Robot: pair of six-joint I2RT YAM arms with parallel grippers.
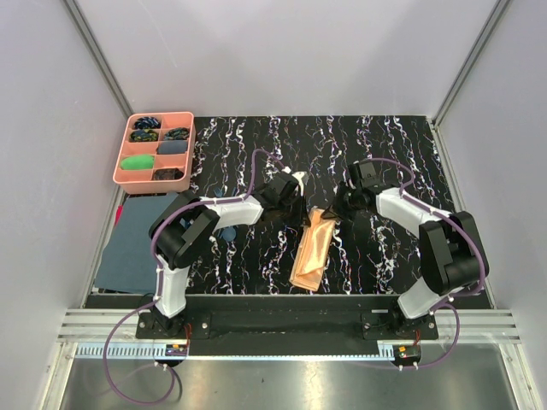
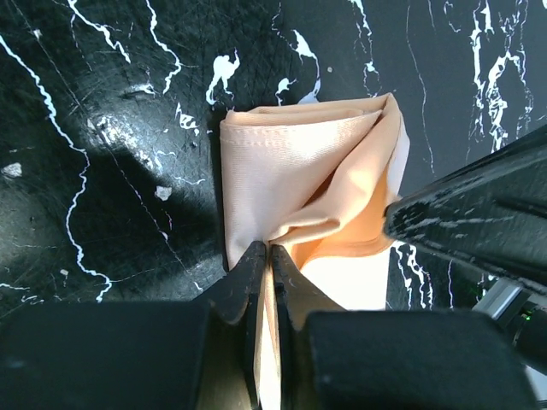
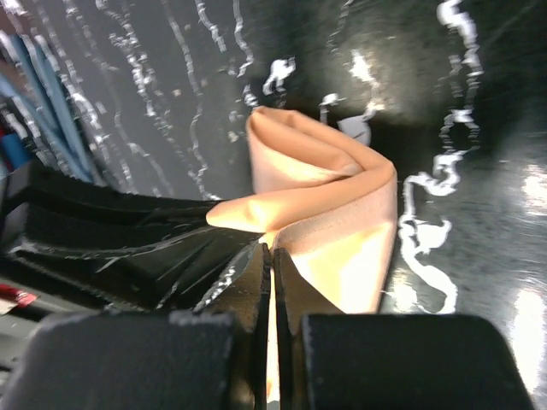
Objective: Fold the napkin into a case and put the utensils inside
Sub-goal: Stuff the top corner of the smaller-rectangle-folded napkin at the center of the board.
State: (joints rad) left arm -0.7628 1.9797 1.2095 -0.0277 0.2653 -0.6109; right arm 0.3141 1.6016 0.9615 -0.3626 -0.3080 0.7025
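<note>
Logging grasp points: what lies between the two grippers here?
The far end of the folded napkin; left gripper and right gripper each pinch it, as both wrist views show.

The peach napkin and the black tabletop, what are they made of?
The napkin looks like satiny woven fabric: soft sheen, fine weave, limp folds. The tabletop looks like glossy marble-patterned laminate or vinyl, possibly stone: white veins, glare spots.

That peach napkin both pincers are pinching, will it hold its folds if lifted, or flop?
Likely floppy: the napkin buckles into soft curves where the left pincer and right pincer pinch it. Its sheen suggests slippery layers that may slide apart. It looks thin, so probably light, with the unheld end sagging.
</note>
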